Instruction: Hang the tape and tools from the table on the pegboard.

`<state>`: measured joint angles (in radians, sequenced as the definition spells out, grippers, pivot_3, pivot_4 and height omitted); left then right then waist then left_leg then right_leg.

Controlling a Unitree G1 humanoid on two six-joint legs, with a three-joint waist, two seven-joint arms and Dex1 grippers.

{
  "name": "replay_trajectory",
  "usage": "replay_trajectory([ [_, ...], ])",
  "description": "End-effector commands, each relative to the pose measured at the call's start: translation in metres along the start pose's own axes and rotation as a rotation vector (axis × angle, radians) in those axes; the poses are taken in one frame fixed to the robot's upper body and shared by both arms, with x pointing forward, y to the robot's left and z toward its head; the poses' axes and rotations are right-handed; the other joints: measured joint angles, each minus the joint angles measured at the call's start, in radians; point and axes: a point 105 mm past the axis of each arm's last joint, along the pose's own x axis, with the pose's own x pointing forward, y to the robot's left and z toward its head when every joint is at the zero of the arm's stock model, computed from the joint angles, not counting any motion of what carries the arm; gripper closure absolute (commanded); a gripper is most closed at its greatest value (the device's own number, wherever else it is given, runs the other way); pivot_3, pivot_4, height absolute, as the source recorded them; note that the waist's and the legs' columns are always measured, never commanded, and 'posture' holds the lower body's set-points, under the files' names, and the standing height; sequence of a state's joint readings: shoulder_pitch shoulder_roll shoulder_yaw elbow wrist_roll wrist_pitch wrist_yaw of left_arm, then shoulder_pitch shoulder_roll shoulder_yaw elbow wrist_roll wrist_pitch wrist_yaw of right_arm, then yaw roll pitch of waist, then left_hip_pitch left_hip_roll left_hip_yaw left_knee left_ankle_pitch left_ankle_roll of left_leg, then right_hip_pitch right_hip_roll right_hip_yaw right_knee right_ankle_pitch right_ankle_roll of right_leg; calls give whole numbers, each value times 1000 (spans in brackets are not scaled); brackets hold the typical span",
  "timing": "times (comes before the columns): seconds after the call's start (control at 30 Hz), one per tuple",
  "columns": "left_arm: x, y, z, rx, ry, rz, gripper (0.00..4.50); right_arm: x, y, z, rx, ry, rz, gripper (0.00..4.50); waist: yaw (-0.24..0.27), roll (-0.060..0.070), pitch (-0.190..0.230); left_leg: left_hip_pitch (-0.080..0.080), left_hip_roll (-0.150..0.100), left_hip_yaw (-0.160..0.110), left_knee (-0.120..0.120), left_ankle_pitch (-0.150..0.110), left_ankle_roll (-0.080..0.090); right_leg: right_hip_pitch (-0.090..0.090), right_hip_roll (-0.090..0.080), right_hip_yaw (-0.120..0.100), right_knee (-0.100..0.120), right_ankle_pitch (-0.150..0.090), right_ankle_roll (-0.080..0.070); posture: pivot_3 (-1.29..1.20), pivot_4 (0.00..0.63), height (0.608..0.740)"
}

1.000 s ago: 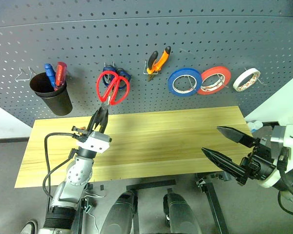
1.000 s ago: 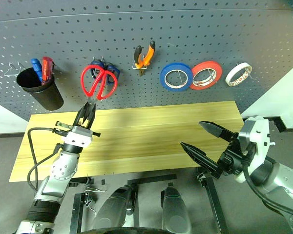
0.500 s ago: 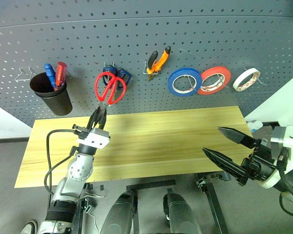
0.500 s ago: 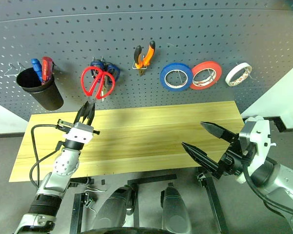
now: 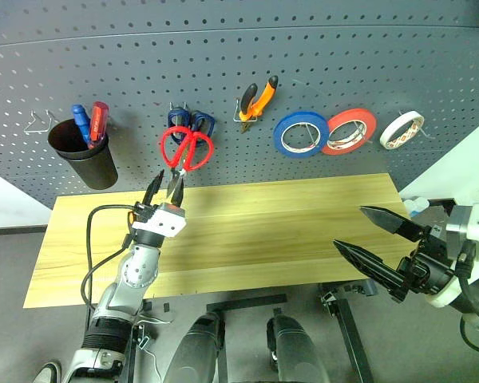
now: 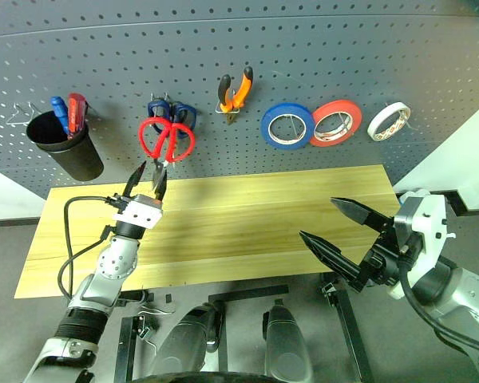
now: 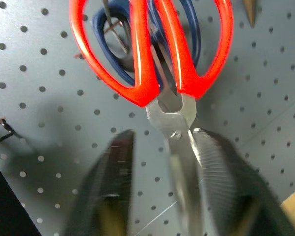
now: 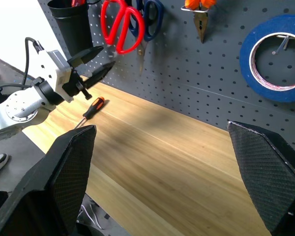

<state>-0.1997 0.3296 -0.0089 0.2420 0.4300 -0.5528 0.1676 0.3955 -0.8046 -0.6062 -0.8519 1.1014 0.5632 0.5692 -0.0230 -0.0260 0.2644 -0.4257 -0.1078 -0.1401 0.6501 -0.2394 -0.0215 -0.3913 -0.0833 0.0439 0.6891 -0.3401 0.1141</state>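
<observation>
Red-handled scissors [image 5: 186, 149] hang by their handles on a pegboard [image 5: 223, 64] hook, in front of the blue-handled pair [image 5: 193, 121]. My left gripper [image 5: 166, 187] is open just below them. The blade tips [image 7: 179, 147] lie between its fingers [image 7: 221, 177], close to one of them. Orange-and-black pliers [image 5: 258, 100] and the cream tape [image 5: 402, 129] hang on the board. An orange-and-black screwdriver [image 8: 93, 107] lies on the table [image 5: 287, 215] beside my left hand. My right gripper [image 5: 348, 227] is wide open and holds nothing, off the table's front right edge.
A blue tape roll [image 5: 301, 132] and a red-orange roll [image 5: 350, 132] hang between the pliers and the cream tape. A black cup [image 5: 86, 152] holding a blue and a red screwdriver hangs at the board's left. A bare wire hook [image 5: 38, 121] sits beside it.
My left gripper was shut on the scissors' blades and has opened. The hand moved a little toward the board, and the scissors now hang from the hook. The right arm kept still.
</observation>
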Motion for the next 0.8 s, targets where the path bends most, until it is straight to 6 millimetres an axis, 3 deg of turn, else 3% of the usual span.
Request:
replay_trajectory([
  [0.03, -1, 2, 4, 8, -14, 16, 1131, 0, 4, 8, -49, -17, 9, 0, 0, 0, 0, 0, 0, 0, 0, 0, 0, 0, 0, 0, 0, 0, 0, -121, 235, 719],
  [0.07, -2, 1, 3, 2, -10, 11, 872, 0, 5, 8, -49, -17, 9, 0, 1, 0, 0, 0, 0, 0, 0, 0, 0, 0, 0, 0, 0, 0, 0, -121, 235, 719],
  [0.23, -18, -4, -8, 1, 56, -25, 872, 0, 4, 7, -48, -17, 7, 0, -3, 0, 0, 0, 0, 0, 0, 0, 0, 0, 0, 0, 0, 0, 0, -114, 233, 719],
  [0.4, -48, -10, -30, -65, 244, -53, 872, 1, 4, 7, -50, -18, 8, 0, -17, 0, -1, 0, 0, 0, 0, 0, 0, 0, 0, 0, 0, 0, 0, -110, 228, 719],
  [0.53, -68, -2, -58, -115, 454, -3, 872, 0, 4, 8, -56, -19, 9, 0, -20, 0, -7, 0, 0, 0, 0, 0, 0, 0, 0, 0, 0, 0, 0, -109, 228, 719],
  [0.67, -73, 8, -81, -176, 619, 74, 872, 0, 3, 9, -58, -18, 13, 0, -20, 0, -11, 1, 0, 0, 1, 0, 0, 0, 0, 0, 2, 0, 0, -107, 226, 719],
  [0.8, -69, 12, -86, -260, 688, 118, 872, 0, 4, 9, -55, -20, 25, 0, -19, 0, -13, 1, 0, 0, 2, 0, 0, 1, 0, 0, 2, 0, 0, -108, 224, 719],
])
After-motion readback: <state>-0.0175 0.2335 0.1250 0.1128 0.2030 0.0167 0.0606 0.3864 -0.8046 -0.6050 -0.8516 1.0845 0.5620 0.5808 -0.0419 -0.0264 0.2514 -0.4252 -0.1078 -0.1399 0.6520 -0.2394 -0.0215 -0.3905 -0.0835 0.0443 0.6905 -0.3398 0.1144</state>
